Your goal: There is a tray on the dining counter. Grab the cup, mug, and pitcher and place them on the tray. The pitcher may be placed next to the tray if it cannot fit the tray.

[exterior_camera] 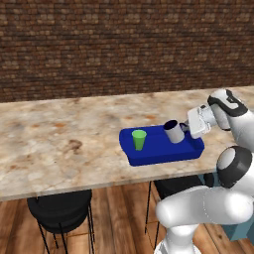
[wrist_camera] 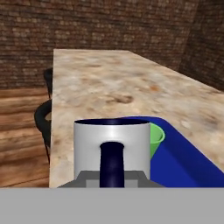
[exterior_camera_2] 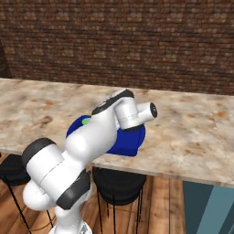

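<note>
Two drinking vessels sit at the blue tray (exterior_camera: 158,149) on the marble desk (exterior_camera: 59,139): the green cup (exterior_camera: 139,140) stands inside, while the end effector (exterior_camera: 185,128), clamped narrowly on the handle, holds the grey mug (exterior_camera: 173,132) tilted above it, apparently for lowering.

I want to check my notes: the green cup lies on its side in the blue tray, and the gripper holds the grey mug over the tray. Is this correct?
Not quite. The green cup stands upright in the blue tray, as the left base view shows. The gripper does hold the grey mug over the tray.
</note>
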